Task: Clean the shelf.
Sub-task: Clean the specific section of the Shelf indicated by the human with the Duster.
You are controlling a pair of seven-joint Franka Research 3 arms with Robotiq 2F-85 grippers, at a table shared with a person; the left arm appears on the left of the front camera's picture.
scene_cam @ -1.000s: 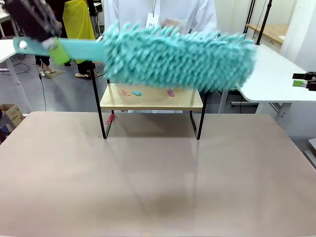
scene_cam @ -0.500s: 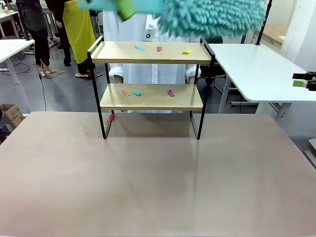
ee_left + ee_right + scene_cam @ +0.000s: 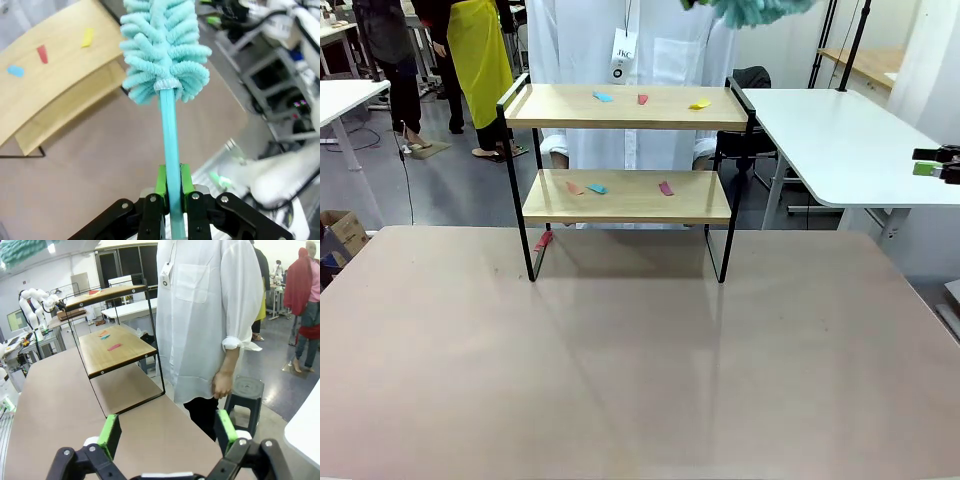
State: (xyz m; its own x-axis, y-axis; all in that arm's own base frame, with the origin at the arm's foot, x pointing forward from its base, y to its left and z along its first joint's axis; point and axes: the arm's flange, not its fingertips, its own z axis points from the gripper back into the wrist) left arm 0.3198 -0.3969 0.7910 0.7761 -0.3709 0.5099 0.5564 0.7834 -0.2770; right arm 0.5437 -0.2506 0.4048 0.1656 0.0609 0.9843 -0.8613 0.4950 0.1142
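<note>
The shelf (image 3: 625, 107) stands at the table's far side, with two light wooden boards in a black frame. Small coloured scraps (image 3: 642, 99) lie on the top board, and more scraps (image 3: 597, 188) on the lower one. My left gripper (image 3: 170, 182) is shut on the thin handle of a turquoise fluffy duster (image 3: 162, 50), held high above the shelf's top board (image 3: 55, 75). The duster head (image 3: 750, 8) pokes in at the top edge of the front view. My right gripper (image 3: 167, 432) is open and holds nothing, off to the shelf's (image 3: 110, 347) right side.
A person in a white shirt (image 3: 205, 315) stands just behind the shelf. One red scrap (image 3: 542, 240) lies on the table by the shelf's left leg. A white table (image 3: 840, 140) stands at the right, and a black stool (image 3: 245, 390) is near the person.
The duster has swung from in front of the shelf up and to the right, to the top edge of the front view. The right gripper has stayed still.
</note>
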